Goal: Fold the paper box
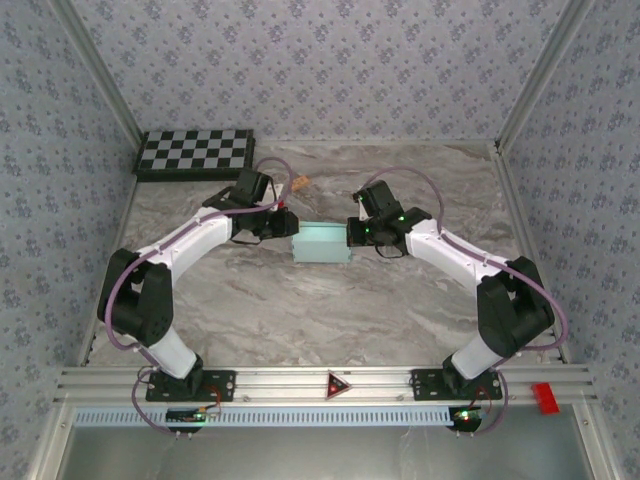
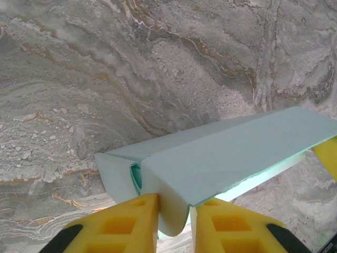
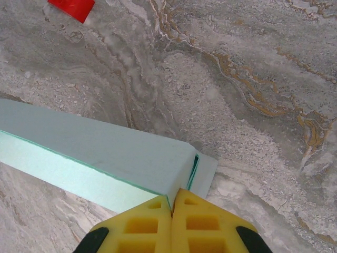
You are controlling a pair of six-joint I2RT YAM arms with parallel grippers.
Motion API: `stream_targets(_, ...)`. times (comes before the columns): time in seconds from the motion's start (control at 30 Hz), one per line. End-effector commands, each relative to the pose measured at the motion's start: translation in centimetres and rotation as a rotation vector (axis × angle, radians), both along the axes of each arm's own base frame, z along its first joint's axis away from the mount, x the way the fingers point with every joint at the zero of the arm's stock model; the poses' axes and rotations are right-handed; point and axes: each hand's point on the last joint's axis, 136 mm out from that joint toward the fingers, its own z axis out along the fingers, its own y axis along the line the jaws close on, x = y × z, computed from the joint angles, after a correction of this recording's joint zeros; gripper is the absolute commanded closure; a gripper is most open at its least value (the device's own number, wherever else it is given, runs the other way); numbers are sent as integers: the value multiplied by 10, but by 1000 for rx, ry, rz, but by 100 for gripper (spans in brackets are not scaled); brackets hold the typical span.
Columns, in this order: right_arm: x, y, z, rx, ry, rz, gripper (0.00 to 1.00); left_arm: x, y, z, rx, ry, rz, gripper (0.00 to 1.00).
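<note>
Yellow left fingers (image 2: 131, 221) fill the bottom of the left wrist view. They stand only narrowly apart, with the rounded end fold of the paper box (image 2: 237, 147) tucked between them. The card seems to touch both pads, so I judge this a light pinch, though how firm it is cannot be told.

In the right wrist view the right fingers (image 3: 205, 226) are pressed flat together. The thin end edge of the box (image 3: 105, 147) runs straight into their seam, so they appear to be nipping that wall. A small end flap sticks out just beside them.

From above, the box (image 1: 320, 243) sits mid-bench as a flat, pale aqua block, bridging the two arms over the marbled bench (image 1: 300, 310) with one end at each wrist.

It should handle as very light and smooth. The thin card is stiff along its creases but easy to dent on the broad panels, and the folds are likely to spring back open if let go. The safest hold is at the ends, on doubled edges or close to a crease, with gentle pressure. A squeeze across the hollow middle would probably crush it.
</note>
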Motion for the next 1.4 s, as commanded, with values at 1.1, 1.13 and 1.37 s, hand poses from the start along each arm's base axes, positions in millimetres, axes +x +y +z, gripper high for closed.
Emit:
stream_targets(1.1, -40, 5, -46, -120, 131, 67, 100, -37, 13, -41, 236, 2, -46, 88)
stream_targets(1.13, -40, 5, -47, -122, 132, 68, 100, -37, 13, -41, 240, 1, -45, 88)
stream_targets(1.37, -41, 5, -46, -131, 127, 71, 100, -41, 14, -46, 282, -5, -52, 88)
